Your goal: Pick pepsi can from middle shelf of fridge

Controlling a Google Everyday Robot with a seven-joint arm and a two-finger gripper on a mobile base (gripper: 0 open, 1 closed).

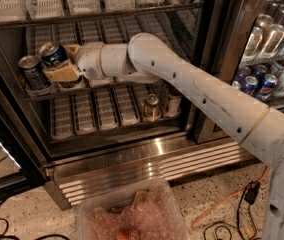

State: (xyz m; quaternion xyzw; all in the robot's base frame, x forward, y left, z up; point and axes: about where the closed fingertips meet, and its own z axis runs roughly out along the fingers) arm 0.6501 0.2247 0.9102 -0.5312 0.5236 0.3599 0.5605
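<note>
The fridge [132, 160] stands open in the camera view. My gripper [58, 62] is at the left end of the middle shelf [90, 32], shut on the deep-blue pepsi can [52, 53]. The can is tilted and held just above the white trays, with one tan finger [62, 74] in front of it and the other behind. A dark can [32, 74] with grey print stands on the shelf just left of it. My white arm reaches in from the lower right.
A greenish-gold can [151, 107] and another can [172, 102] stand on the shelf below, under my arm. A second fridge [272, 59] on the right holds bottles and cans. A clear plastic bin [132, 214] sits on the floor in front, with cables [232, 209] nearby.
</note>
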